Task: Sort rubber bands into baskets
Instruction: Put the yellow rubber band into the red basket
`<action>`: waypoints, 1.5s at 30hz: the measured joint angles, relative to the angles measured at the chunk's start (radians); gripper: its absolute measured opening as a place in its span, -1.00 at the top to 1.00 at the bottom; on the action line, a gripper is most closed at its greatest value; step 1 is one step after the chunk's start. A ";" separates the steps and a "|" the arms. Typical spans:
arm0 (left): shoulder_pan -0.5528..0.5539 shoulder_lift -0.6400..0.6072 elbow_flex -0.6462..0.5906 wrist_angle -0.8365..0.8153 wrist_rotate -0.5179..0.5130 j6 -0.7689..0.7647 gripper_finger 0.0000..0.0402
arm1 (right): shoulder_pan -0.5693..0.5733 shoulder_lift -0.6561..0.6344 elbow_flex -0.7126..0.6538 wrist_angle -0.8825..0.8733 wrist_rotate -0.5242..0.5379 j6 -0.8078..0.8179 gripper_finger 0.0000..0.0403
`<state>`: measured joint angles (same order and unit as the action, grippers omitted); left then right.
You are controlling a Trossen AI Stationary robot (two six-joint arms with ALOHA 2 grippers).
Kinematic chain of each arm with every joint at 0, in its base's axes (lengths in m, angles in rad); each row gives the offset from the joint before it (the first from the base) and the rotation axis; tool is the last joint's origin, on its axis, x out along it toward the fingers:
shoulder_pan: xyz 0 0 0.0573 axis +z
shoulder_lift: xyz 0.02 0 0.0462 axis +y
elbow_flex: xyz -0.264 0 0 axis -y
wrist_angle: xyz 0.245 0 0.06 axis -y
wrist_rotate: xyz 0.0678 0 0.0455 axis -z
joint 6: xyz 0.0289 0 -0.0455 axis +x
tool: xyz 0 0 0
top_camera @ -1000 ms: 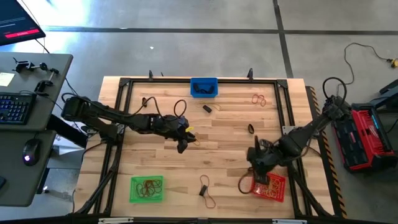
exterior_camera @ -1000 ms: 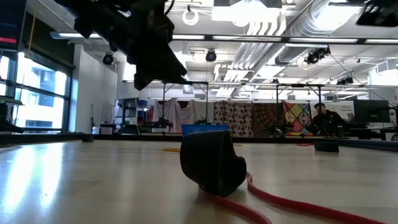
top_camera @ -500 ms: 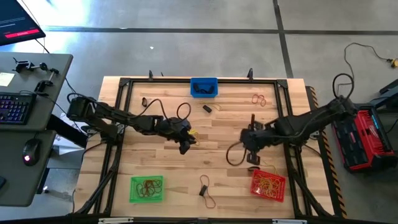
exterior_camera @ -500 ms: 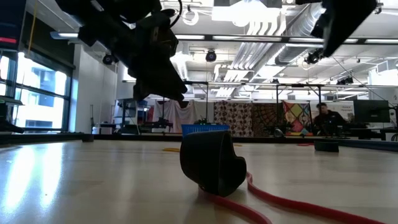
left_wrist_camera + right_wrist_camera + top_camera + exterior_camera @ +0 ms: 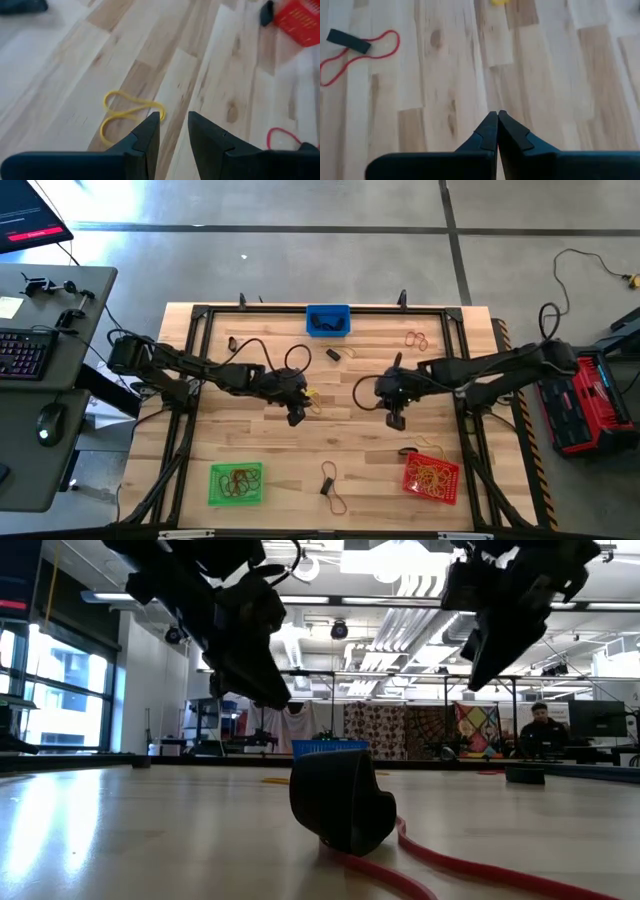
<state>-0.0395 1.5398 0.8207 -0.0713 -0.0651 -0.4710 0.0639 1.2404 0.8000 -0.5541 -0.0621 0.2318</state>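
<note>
So the left arm came in from the left edge of the counter (image 5: 250,430), stretched low and nearly flat toward the middle, and its left gripper (image 5: 295,416) hung tilted down right over a yellow rubber band (image 5: 125,112) that lay twisted on the wood, fingers (image 5: 146,135) a narrow gap apart and holding nothing. Green basket (image 5: 237,483) sat near the front on that side with a tangle of dark bands in it, and the blue basket (image 5: 328,320) was up at the back edge. A red band with a black tag (image 5: 331,486) lay near the front middle. The right arm reached in from the right, bent at the elbow, with the right gripper (image 5: 395,418) pointing down at bare wood near the center, fingers (image 5: 490,131) pressed fully together with nothing between them. The red basket (image 5: 432,477) sat at the front right, full of yellow bands, and a couple of reddish bands (image 5: 416,339) lay far back on the right.
</note>
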 joint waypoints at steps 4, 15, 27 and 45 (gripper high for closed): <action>0.007 0.000 0.000 -0.044 -0.001 -0.055 0.53 | -0.039 0.000 -0.024 0.113 -0.002 -0.034 1.00; 0.097 0.000 0.000 -0.099 0.129 -0.044 0.53 | -0.091 -0.001 -0.030 0.213 0.057 0.134 1.00; 0.118 0.059 0.000 -0.131 0.094 0.230 0.61 | -0.083 0.000 -0.030 0.367 0.166 0.277 1.00; 0.138 0.191 0.000 -0.035 0.019 0.274 0.30 | -0.074 0.000 -0.030 0.386 0.174 0.329 1.00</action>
<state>0.0981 1.7306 0.8207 -0.1058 -0.0459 -0.1967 -0.0105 1.2400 0.7700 -0.1680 0.1115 0.5610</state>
